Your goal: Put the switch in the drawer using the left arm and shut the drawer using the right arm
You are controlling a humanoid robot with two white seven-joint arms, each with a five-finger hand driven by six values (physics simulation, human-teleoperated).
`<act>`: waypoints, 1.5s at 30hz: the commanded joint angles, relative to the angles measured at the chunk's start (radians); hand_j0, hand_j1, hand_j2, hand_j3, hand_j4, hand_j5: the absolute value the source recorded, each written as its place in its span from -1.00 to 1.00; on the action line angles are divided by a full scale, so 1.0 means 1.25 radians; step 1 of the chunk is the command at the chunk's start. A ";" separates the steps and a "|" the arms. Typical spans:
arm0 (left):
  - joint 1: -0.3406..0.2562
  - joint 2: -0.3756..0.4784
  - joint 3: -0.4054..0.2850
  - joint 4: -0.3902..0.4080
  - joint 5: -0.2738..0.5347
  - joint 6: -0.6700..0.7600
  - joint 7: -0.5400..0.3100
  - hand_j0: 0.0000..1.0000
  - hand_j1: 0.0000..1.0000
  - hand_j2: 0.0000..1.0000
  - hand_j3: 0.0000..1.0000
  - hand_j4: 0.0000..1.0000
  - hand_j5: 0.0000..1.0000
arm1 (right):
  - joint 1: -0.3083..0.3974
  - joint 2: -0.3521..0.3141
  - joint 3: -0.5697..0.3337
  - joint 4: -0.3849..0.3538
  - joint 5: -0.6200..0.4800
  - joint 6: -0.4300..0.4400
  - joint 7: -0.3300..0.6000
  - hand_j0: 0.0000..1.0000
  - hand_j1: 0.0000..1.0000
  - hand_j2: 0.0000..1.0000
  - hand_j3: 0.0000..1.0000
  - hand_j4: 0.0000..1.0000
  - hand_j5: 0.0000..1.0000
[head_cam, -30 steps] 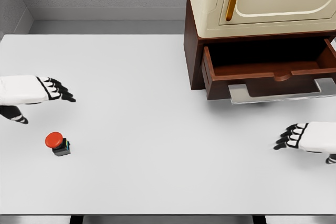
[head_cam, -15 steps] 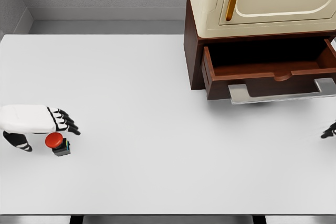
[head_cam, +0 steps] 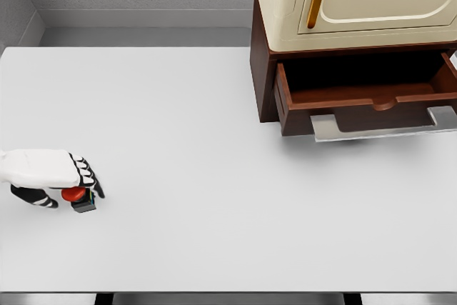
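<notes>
We see the left hand [head_cam: 53, 176] at the left edge of the white surface [head_cam: 186, 176], its fingers curled down over the red-capped switch [head_cam: 77, 196], which sits on the surface. Well apart, upper right, the brown drawer [head_cam: 364, 101] stands open beneath a cream cabinet [head_cam: 357, 1].

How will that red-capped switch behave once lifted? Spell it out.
The red-capped switch on its small dark block base looks rigid, so it probably won't deform. The wide cap over a narrower base may make it top-heavy and apt to tip. Its rounded cap could slip under the left hand, so gripping the base seems safer.
</notes>
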 commanded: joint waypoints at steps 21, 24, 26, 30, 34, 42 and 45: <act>-0.001 -0.002 -0.001 -0.001 0.004 0.002 0.000 -0.23 -0.23 -0.23 -0.23 -0.23 -0.23 | 0.145 0.211 -0.401 0.335 -0.248 0.001 -0.041 1.00 1.00 1.00 1.00 1.00 1.00; -0.005 -0.013 0.000 -0.001 0.006 0.002 0.000 -0.23 -0.23 -0.23 -0.23 -0.23 -0.23 | 0.361 0.316 -0.720 0.301 -0.237 0.001 -0.037 1.00 1.00 1.00 1.00 1.00 1.00; -0.009 -0.020 0.000 -0.001 0.010 0.002 0.000 -0.23 -0.23 -0.23 -0.23 -0.23 -0.23 | 0.504 0.433 -0.992 0.176 -0.140 0.001 -0.036 1.00 1.00 1.00 1.00 1.00 1.00; -0.018 -0.048 0.003 0.002 0.048 0.002 0.000 -0.23 -0.23 -0.23 -0.23 -0.23 -0.23 | 0.634 0.691 -1.248 -0.217 0.011 0.001 -0.037 1.00 1.00 1.00 1.00 1.00 1.00; -0.047 -0.086 0.005 0.005 0.098 0.002 0.000 -0.23 -0.23 -0.23 -0.23 -0.23 -0.23 | 0.687 0.769 -1.383 -0.397 -0.059 0.001 -0.044 1.00 1.00 1.00 1.00 1.00 1.00; -0.075 -0.180 0.006 0.038 0.135 0.002 0.000 -0.23 -0.23 -0.23 -0.23 -0.23 -0.23 | 0.693 0.771 -1.154 -0.620 0.077 0.001 -0.040 1.00 1.00 1.00 1.00 1.00 1.00; -0.086 -0.238 0.006 0.064 0.135 0.002 0.000 -0.23 -0.23 -0.23 -0.23 -0.23 -0.23 | 0.682 0.762 -1.120 -0.643 0.075 0.001 -0.040 1.00 1.00 1.00 1.00 1.00 1.00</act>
